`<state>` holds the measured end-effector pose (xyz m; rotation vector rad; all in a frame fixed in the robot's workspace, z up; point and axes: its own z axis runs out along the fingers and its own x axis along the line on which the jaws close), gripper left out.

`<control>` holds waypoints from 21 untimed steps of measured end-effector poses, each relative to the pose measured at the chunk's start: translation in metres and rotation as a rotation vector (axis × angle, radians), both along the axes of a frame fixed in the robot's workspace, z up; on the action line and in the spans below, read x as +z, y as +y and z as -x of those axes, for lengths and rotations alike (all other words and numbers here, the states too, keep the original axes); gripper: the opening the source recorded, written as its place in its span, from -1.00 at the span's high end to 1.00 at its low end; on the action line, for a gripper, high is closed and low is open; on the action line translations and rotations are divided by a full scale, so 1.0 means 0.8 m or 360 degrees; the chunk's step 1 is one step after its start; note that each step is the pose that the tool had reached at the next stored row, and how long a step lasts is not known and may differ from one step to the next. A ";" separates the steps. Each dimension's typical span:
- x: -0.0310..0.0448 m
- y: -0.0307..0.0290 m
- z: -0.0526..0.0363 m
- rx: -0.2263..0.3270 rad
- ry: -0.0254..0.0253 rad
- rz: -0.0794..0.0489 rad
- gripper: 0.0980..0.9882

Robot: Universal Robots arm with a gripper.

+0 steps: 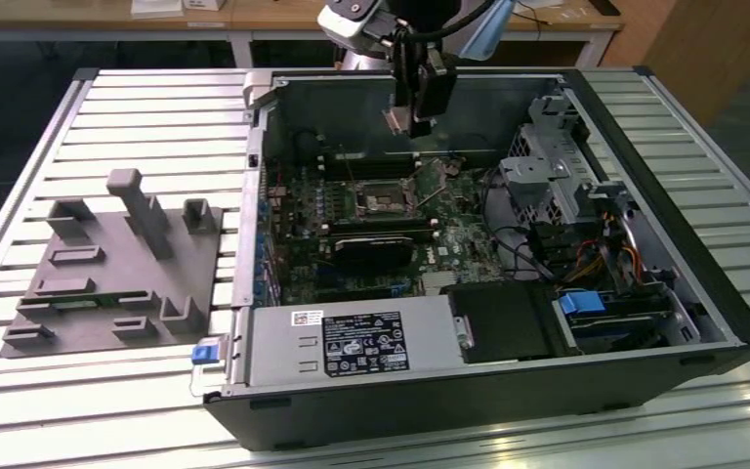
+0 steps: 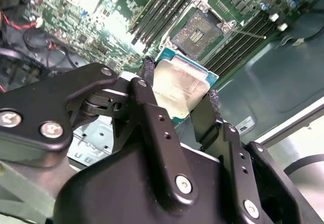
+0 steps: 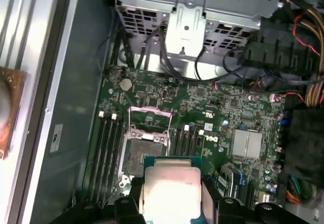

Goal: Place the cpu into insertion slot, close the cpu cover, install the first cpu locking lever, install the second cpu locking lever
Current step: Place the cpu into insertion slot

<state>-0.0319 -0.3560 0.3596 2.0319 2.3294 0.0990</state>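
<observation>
Your gripper [image 1: 413, 109] sits in the upper middle of the exterior view, above the open computer case [image 1: 506, 391]. Its two black fingers [image 2: 147, 89] are drawn in narrow, pinching the cpu [image 2: 178, 88] by two opposite edges. In both wrist views you see the chip's dull silver top facing the camera, with its green border showing past the fingertips. In the exterior view, the cpu [image 1: 395, 122] hangs as a small pale square just under the tool, clear of the board.

The insertion slot [image 1: 382, 202] lies below it in that frame, on the green motherboard [image 1: 460, 239], bare with its dark centre exposed. In the first wrist view, the insertion slot [image 3: 144, 150] shows just past the held cpu [image 3: 171, 183], between the rows of long black memory slots [image 3: 106, 148]. The cpu cover [image 3: 150, 118] is swung up off the socket, standing at its far edge. The chip is near the socket but does not touch it.

On the exterior view's left, a grey fixture [image 1: 114, 264] rests on the slatted table [image 1: 36, 176], well apart from the case.
</observation>
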 end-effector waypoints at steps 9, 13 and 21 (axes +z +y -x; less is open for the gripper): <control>-0.0034 0.0001 0.000 -0.0081 0.00009 0.0000 0.01; -0.0062 0.0001 0.000 -0.0085 0.00012 0.0001 0.01; -0.0116 0.0001 0.001 -0.0116 -0.00062 0.0002 0.01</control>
